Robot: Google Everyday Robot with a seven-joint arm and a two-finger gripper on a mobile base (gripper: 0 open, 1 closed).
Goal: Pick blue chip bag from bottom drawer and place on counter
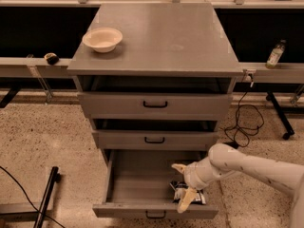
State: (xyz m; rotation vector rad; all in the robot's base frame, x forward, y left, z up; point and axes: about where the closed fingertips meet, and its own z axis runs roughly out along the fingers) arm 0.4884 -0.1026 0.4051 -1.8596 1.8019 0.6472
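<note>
The bottom drawer point(142, 210) is pulled out and open. The blue chip bag point(191, 194) lies in its front right corner, dark blue with silver patches, partly hidden by my hand. My gripper point(183, 184) reaches into the drawer from the right, right over the bag. Its two cream fingers are spread, one point(179, 167) behind the bag and one point(185, 201) at its front edge. The bag rests on the drawer floor. The grey counter point(161, 37) is on top of the cabinet, far above.
A cream bowl point(102, 38) sits at the counter's left. The two upper drawers point(155, 105) are closed or nearly so. A bottle point(274, 54) stands on a ledge at right, a cable point(247, 122) lies on the floor, and a black pole point(45, 194) lies at left.
</note>
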